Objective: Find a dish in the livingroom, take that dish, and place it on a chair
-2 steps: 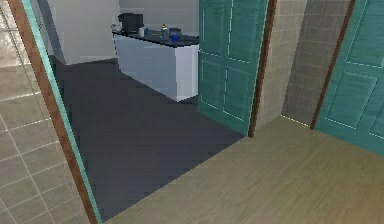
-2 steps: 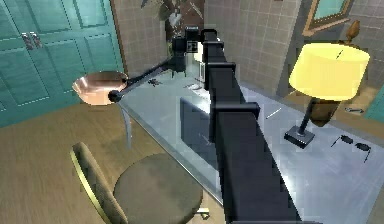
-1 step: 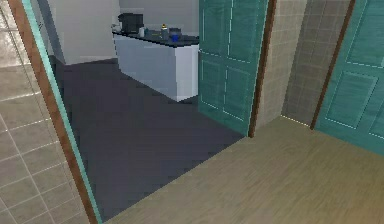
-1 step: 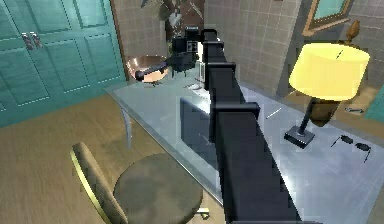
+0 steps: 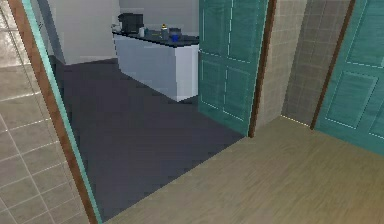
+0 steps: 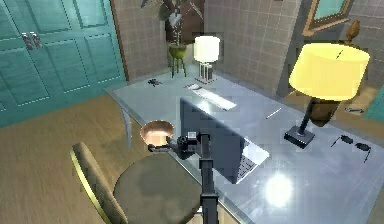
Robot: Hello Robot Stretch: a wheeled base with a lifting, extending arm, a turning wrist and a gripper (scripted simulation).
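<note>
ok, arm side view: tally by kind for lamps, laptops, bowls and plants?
Lamps: 2, the white-shaded lamp and the yellow-shaded lamp
Laptops: 1, the laptop
Bowls: 1, the copper-coloured bowl
Plants: 1, the potted plant
Total: 5

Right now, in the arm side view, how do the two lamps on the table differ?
Shade: the yellow lamp has a yellow shade, the white lamp a white one.
Stand: the yellow lamp has a thin dark stem on a dark flat base; the white lamp's stand is pale.
Place: the yellow lamp is at the view's right, the white lamp at the table's far end.
Both stand upright with glowing shades.
</note>
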